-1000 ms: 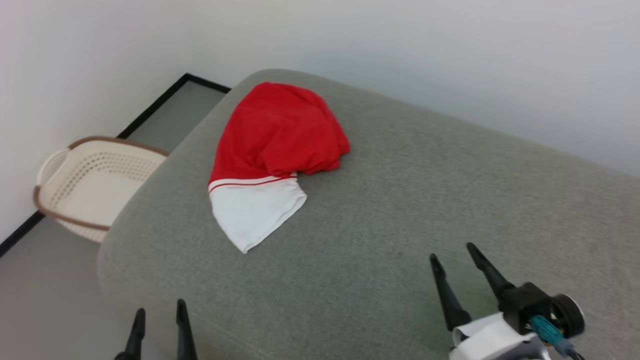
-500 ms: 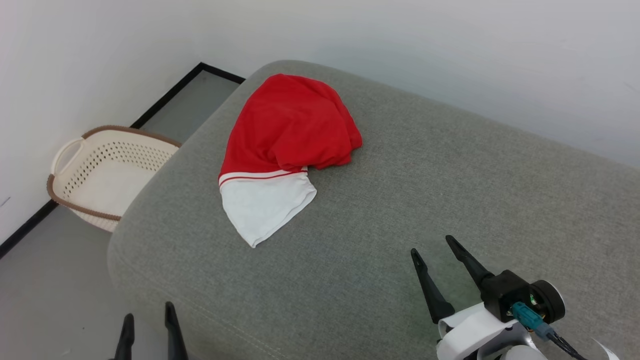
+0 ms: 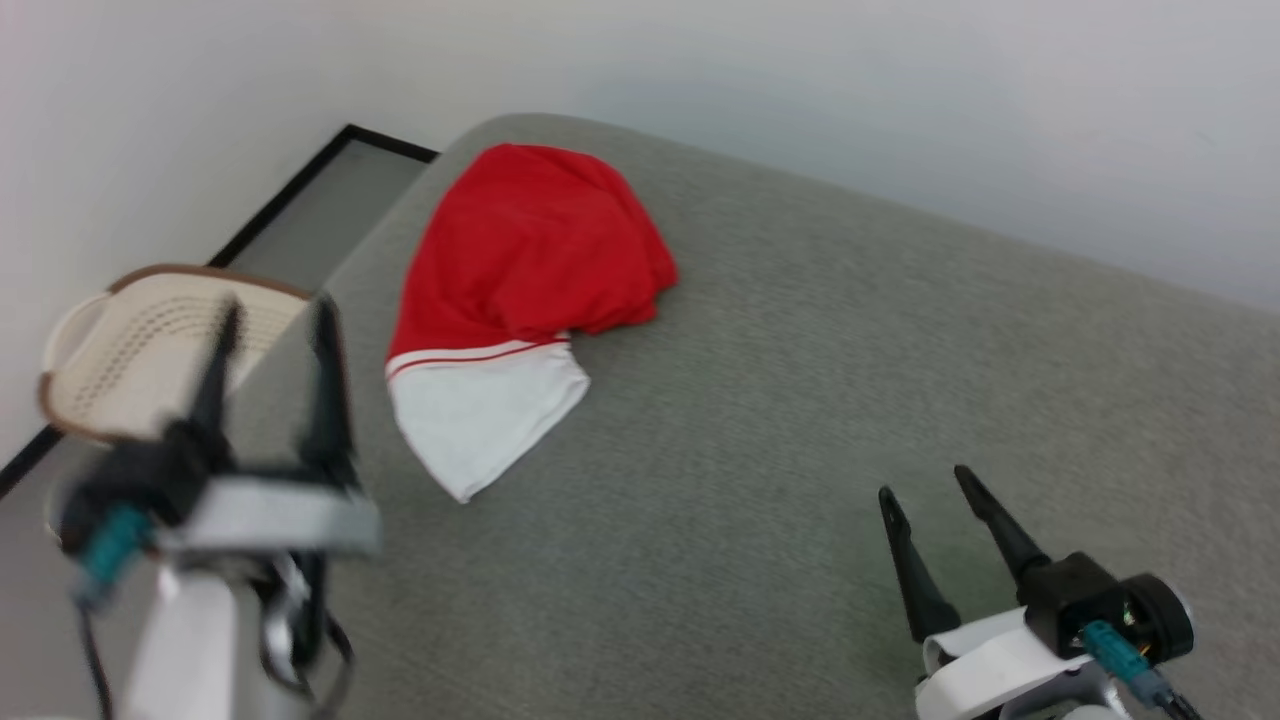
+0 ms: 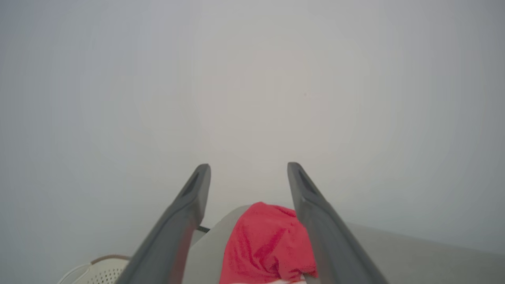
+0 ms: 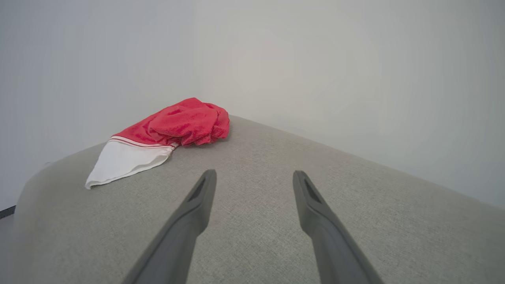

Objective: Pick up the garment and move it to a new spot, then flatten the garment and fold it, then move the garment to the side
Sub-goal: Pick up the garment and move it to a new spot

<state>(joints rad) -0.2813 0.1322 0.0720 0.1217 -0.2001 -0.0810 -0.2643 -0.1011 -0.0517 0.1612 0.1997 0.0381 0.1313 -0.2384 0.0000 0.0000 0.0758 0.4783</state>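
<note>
Head view has the garment (image 3: 520,260) lying on the couch (image 3: 800,400) close to its far left corner, a loose heap with nothing gripping it. Its long axis runs from the far edge back toward the near left. The bunched red part is at the far end, and the white panel (image 3: 480,420) tapers to a point aimed at the couch's near edge. The left gripper (image 3: 277,308) is the nearer one. It hangs, blurred, over the couch's left edge just beside the white tip, with the basket (image 3: 130,340) on the floor behind it, and its jaws are spread with nothing between them. From its own wrist camera the red heap sits low between the two fingers, which point mostly at the wall (image 4: 252,79) above it. By my reckoning the arm is lined up on the cloth but too high and too level, so it needs to tip down and reach forward along the garment's length. The right gripper (image 3: 923,481) stands well apart at the near right of the couch, jaws likewise spread and empty. For it the garment lies ahead and off to the left, across a wide stretch of bare upholstery. The first pick looks like the left arm's job, probably at the white tip or the striped seam where the cloth is thinnest. The right arm would have a long way to cross before it could help.
</note>
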